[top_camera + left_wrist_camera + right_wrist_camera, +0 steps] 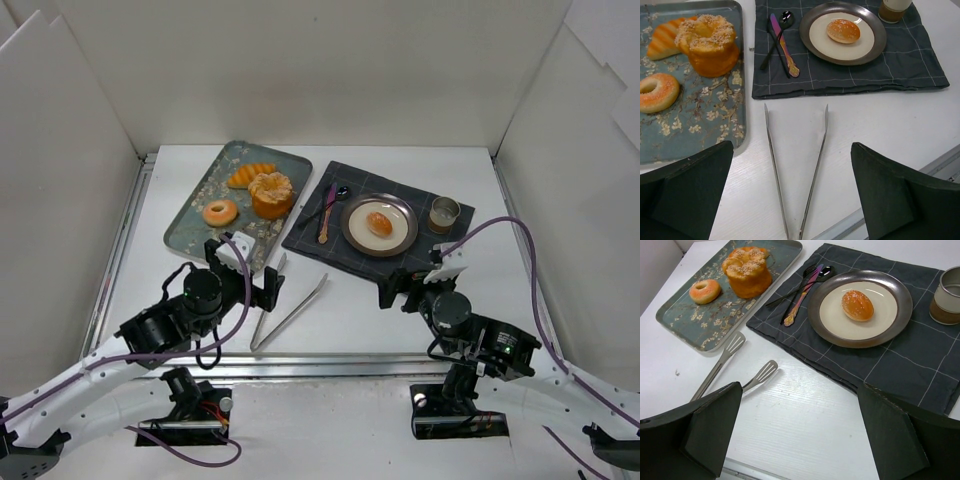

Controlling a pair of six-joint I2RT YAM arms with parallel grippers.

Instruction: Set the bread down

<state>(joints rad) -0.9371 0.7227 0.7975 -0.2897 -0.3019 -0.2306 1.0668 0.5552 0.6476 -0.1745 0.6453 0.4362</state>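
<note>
The bread (379, 223) (843, 31) (857, 305), a small oval golden bun, lies on the cream middle of a round metal-rimmed plate (352, 228) (810, 22) (900, 315) on the dark cloth. My left gripper (258, 280) (792, 192) stands open over the white table, straddling the metal tongs (290, 312) (792, 170) (727, 360) without touching them. Near the cloth's front edge my right gripper (405, 285) (800, 432) is open, with nothing between its fingers. Both grippers are well short of the bread.
A patterned blue tray (190, 220) holds a ring donut (220, 212), a large ridged bun (271, 193) and a striped pastry (248, 174). On the dark cloth (330, 250) lie a spoon and knife (328, 212), with a cup (445, 213) at its right. White walls enclose the table.
</note>
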